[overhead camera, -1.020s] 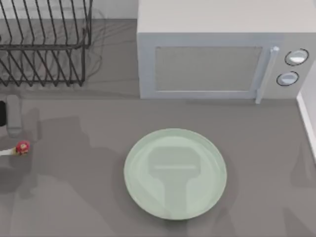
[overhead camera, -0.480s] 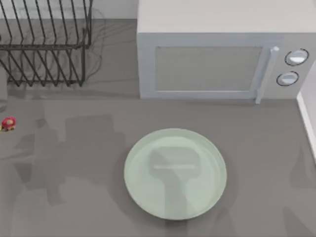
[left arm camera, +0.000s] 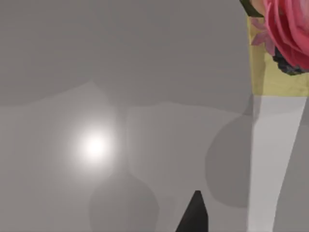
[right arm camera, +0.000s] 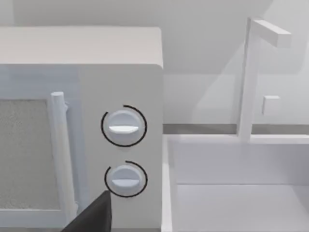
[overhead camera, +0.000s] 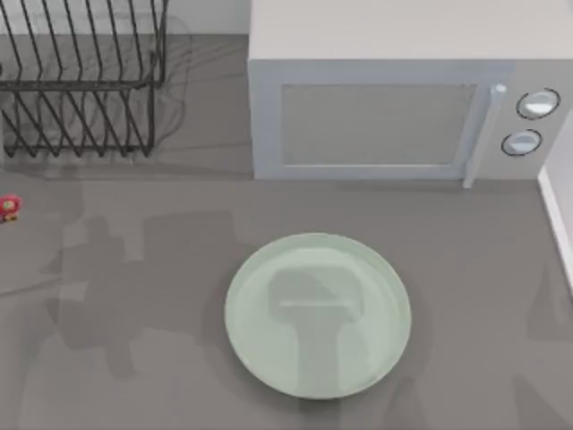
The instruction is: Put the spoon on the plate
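A microwave (overhead camera: pixel 394 107) and wire rack (overhead camera: pixel 81 81) stood behind the plate (overhead camera: pixel 318 315); the spoon (overhead camera: pixel 9 208) sat far left; either claw's state I cannot tell.

My plate (overhead camera: pixel 269 305) presents glossy and smooth, mirroring shadows. Table (overhead camera: pixel 483 269): glossy grey. Rack (overhead camera: pixel 81 81): thin dark wire. Microwave (overhead camera: pixel 394 116): smooth, satin white.

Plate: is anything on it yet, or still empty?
Empty. The plate carries only shadow in the top view; the spoon's red knob sits at the table's far left edge, well apart from it.
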